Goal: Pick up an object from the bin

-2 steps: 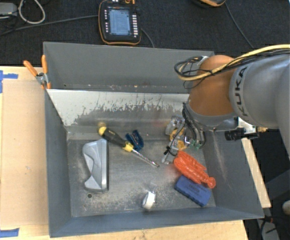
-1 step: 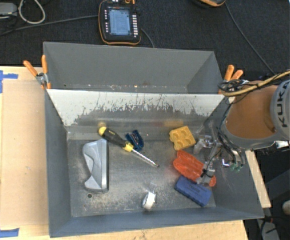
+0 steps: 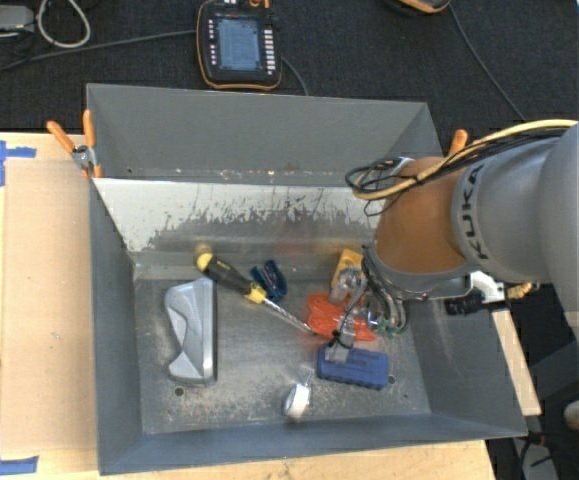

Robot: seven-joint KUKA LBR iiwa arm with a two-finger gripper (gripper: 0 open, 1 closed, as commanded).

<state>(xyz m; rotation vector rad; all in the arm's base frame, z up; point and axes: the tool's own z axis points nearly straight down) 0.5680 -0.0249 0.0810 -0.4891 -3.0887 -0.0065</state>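
On the left of the bin (image 3: 259, 158) floor lies a grey stapler (image 3: 191, 330), then a yellow-handled screwdriver (image 3: 231, 276) and a blue clip (image 3: 269, 280), a small white piece (image 3: 296, 399) near the front, and here's the gripper (image 3: 345, 332), low over an orange thing (image 3: 321, 314), blue block (image 3: 353, 369) just on its near side; open or closed, can't tell. I'd centre on the orange piece, stay off the screwdriver's shaft, and lift straight up

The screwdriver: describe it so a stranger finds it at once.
Start at the grey metal bin, on its floor just below the back wall. The screwdriver lies slanted there, between a silver-grey lump and a small blue clip. Alone among them, it has a yellow-and-black handle and a thin metal shaft.
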